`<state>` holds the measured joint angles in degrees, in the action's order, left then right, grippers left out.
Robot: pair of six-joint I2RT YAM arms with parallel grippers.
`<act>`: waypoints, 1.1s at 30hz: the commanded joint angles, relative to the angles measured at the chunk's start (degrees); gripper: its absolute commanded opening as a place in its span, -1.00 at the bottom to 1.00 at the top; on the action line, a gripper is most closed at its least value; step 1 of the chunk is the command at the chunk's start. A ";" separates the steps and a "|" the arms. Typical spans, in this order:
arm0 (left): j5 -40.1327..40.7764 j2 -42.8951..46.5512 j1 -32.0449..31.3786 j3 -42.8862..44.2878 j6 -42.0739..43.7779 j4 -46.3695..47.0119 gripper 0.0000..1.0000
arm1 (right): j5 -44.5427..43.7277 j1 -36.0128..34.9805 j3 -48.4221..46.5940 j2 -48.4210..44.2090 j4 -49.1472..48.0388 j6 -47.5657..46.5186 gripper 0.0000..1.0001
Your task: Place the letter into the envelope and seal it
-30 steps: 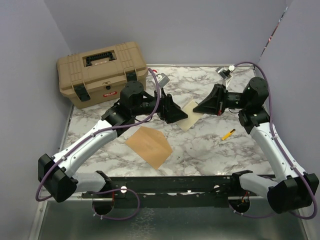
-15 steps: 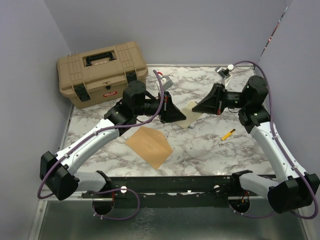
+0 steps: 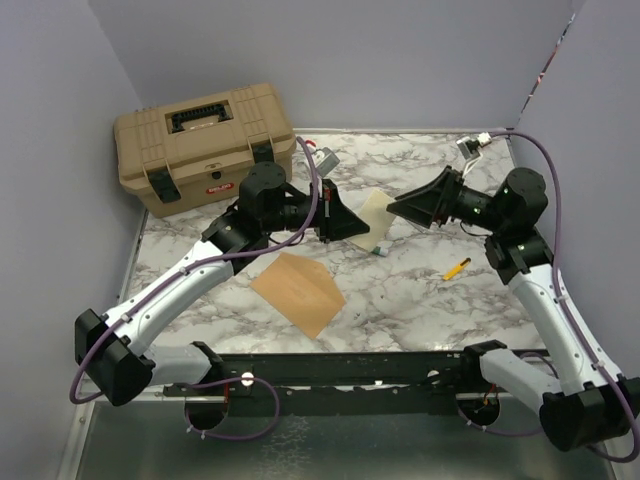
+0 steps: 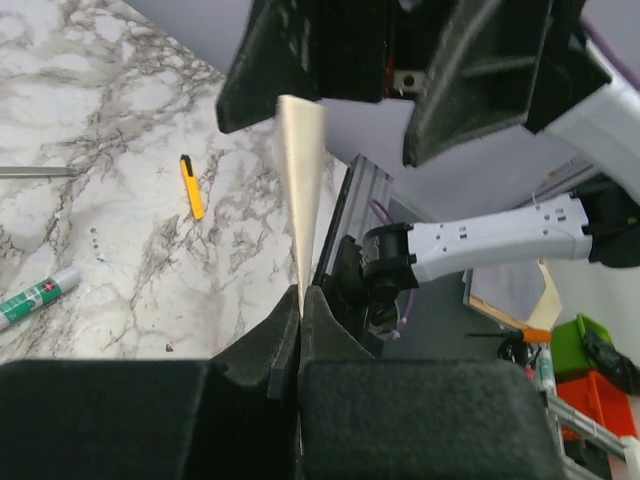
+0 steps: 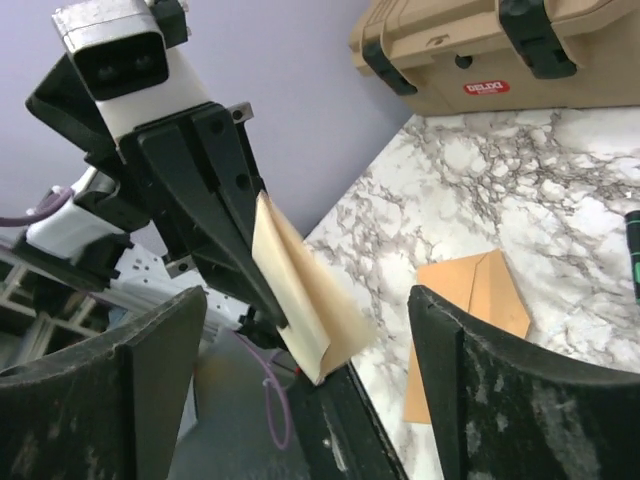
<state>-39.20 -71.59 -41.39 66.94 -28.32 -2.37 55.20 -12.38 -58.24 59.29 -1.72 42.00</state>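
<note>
Letter (image 3: 377, 212), thin and floppy, hangs clamped at one edge in the left hand (image 3: 352, 222). The right hand (image 3: 398, 206) is spread apart and should pinch the free edge gently.

Lab test cell: purple walls (image 3: 400, 60) enclosing a marble-print table (image 3: 420, 300).

Pale peach letter (image 3: 376, 216) aloft, tilted on edge; kraft-brown envelope (image 3: 298, 291) flat, well apart.
</note>
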 commanded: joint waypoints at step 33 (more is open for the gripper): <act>13.05 2.42 -0.12 -4.22 -27.18 22.75 -1.00 | -7.91 -4.91 9.06 3.54 -42.61 34.86 -0.99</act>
<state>-28.38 -70.54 -41.39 63.81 -55.00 18.00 48.60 -16.82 -46.96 62.65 -47.16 78.56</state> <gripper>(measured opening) 0.003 0.034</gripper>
